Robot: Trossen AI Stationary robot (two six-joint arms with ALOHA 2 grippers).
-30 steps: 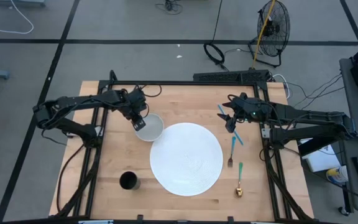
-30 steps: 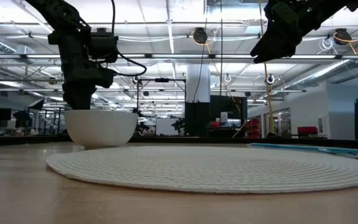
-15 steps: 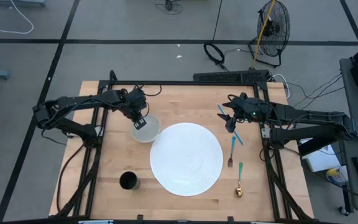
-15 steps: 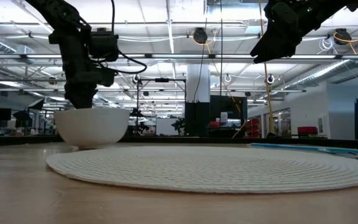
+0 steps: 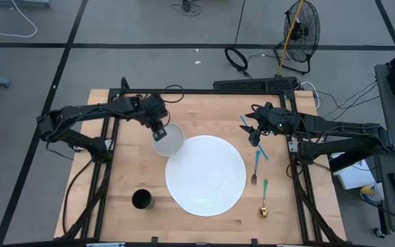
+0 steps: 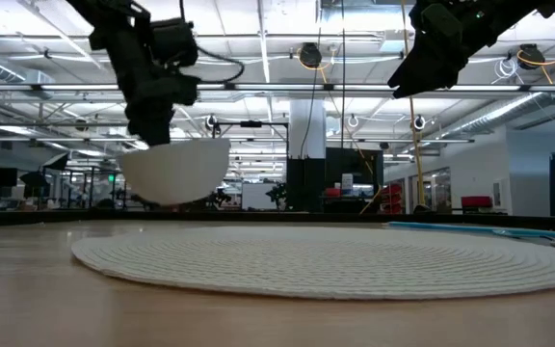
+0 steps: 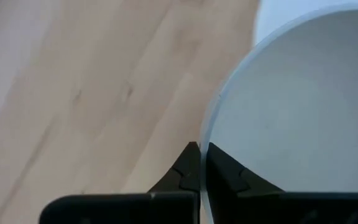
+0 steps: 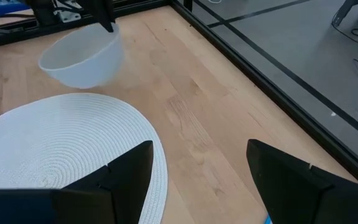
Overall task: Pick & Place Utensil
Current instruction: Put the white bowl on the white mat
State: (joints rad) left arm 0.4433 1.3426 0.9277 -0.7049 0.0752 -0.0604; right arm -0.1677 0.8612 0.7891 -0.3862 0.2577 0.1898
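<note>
Above the table (image 5: pixel 204 110), the left hand (image 5: pixel 159 132) pinches the white bowl's (image 5: pixel 168 140) rim.

The high view looks straight down on the whole table (image 5: pixel 115 206); the low view looks level across it into the room. Each wrist view sits close above the tabletop, and all four share the white bowl (image 5: pixel 168 140) (image 6: pixel 174 171) (image 7: pixel 303 106) (image 8: pixel 82 57).

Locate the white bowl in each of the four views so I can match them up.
High view: white bowl left of centre, at the placemat's upper-left edge, left gripper on its rim.
Low view: bowl upper left, tilted, off the table.
Left wrist view: bowl fills the right side, rim pinched between the fingers.
Right wrist view: bowl upper left, beyond the placemat.
Shared landmark: white round placemat.
</note>
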